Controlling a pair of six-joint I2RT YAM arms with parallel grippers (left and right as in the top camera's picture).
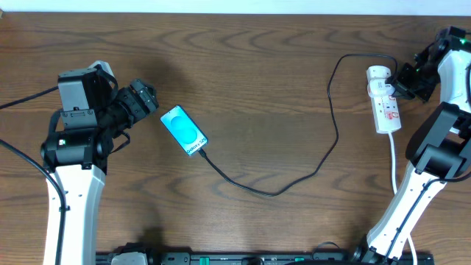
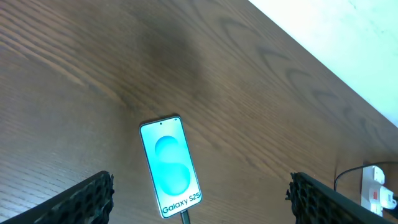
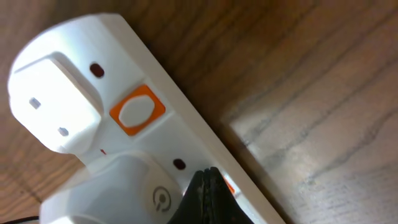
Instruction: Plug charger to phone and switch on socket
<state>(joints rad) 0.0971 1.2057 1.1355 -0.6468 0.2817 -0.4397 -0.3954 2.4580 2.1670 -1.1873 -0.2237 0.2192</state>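
Closely, right gripper (image 3: 205, 190) at socket (image 3: 168, 140), jaws together

Overhead and wrist views of the robot. The left white tubular arm (image 1: 73, 199) has black joint housings (image 1: 73, 151) and a small green indicator light (image 1: 62, 140); a thin black robot cable (image 1: 22, 98) leads away from it. On the left black claw (image 1: 149, 101), the fingers (image 2: 87, 200) have a dimpled, grid-like black surface (clearest in the wrist view). The right white tubular arm (image 1: 401, 210) has matching black joints. The right black claw (image 1: 403, 82) has smooth matte fingertips (image 3: 202, 199) that taper to a wedge.
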